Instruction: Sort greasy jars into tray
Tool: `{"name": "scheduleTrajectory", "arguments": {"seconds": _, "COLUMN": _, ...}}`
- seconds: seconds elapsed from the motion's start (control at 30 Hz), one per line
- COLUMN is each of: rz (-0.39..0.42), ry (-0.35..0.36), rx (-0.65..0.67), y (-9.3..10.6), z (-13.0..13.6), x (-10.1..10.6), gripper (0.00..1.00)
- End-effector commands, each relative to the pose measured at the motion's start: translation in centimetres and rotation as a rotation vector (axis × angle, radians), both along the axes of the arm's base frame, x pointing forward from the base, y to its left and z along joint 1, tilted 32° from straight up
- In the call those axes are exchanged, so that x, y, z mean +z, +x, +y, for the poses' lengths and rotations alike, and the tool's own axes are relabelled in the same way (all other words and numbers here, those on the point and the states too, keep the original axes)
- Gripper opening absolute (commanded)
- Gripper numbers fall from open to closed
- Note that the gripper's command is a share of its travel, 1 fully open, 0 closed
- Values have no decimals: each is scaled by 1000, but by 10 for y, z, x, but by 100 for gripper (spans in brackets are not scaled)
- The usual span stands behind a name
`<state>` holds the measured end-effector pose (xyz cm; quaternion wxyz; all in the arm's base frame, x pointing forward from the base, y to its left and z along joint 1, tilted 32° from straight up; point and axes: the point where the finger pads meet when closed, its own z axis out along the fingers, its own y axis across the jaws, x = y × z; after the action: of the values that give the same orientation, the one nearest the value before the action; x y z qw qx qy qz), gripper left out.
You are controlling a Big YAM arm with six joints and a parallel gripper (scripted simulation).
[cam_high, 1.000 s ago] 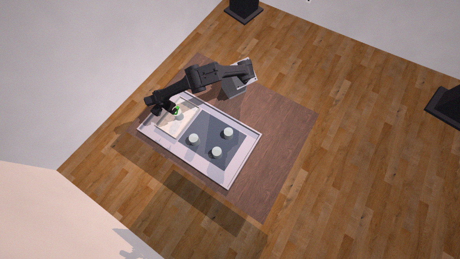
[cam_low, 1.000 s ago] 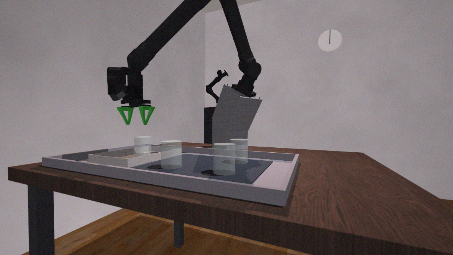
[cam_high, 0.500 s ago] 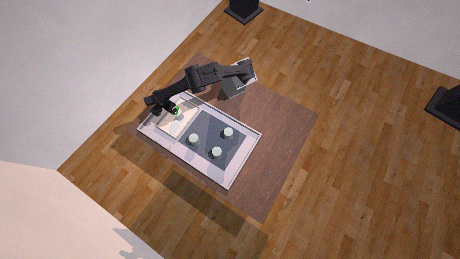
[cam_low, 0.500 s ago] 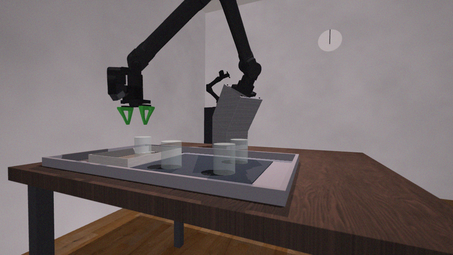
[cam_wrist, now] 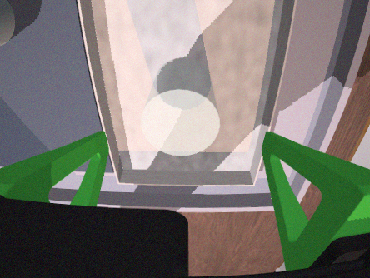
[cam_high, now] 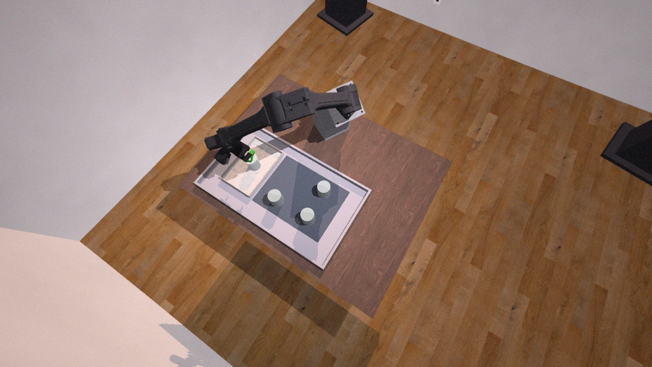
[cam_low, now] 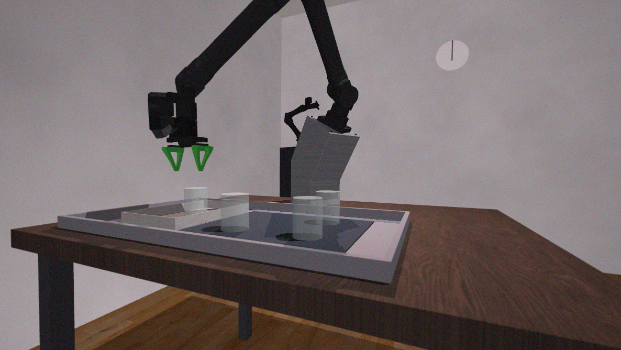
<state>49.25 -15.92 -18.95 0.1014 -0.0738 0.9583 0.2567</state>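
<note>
Clear cylindrical glass jar (cam_high: pixel 254 164) (cam_low: pixel 196 199) (cam_wrist: pixel 180 122), upright inside the pale rectangular tray (cam_high: pixel 235 187) (cam_low: pixel 150 220) (cam_wrist: pixel 187 177); black claw with green fingers (cam_high: pixel 246 157) (cam_low: pixel 188 169) spread above it. An off-centre descent could topple it; beside the tray, another glass jar (cam_high: pixel 275 196) (cam_low: pixel 235 212) (cam_wrist: pixel 5 25), if greasy, could slip.

Jars (cam_high: pixel 307 215) (cam_low: pixel 307 219) (cam_wrist: pixel 180 122): smooth, see-through, glass-like walls. Bench (cam_high: pixel 401 195) (cam_low: pixel 490 252) (cam_wrist: pixel 225 245): dark brown wood, visible grain, low sheen. Mat (cam_high: pixel 296 182) (cam_low: pixel 347 237) (cam_wrist: pixel 37 83) appears matt and smooth; pedestal (cam_low: pixel 325 161) shows a brushed, grey, metal-like finish.
</note>
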Motion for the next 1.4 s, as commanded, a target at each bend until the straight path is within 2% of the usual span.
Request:
{"name": "scheduleTrajectory", "arguments": {"seconds": 0.0, "rz": -18, "ry": -10, "rx": -10, "y": -7, "z": -12, "x": 10, "gripper": 100}}
{"name": "scheduleTrajectory", "arguments": {"seconds": 0.67, "rz": -18, "ry": -10, "rx": -10, "y": -7, "z": -12, "x": 10, "gripper": 100}}
{"name": "scheduleTrajectory", "arguments": {"seconds": 0.97, "rz": -18, "ry": -10, "rx": -10, "y": 5, "z": 49, "x": 49, "gripper": 100}}
{"name": "scheduleTrajectory", "arguments": {"seconds": 1.03, "rz": -18, "ry": -10, "rx": -10, "y": 5, "z": 49, "x": 49, "gripper": 100}}
{"name": "scheduleTrajectory", "arguments": {"seconds": 1.37, "rz": -18, "ry": -10, "rx": -10, "y": 19, "z": 118, "x": 92, "gripper": 100}}
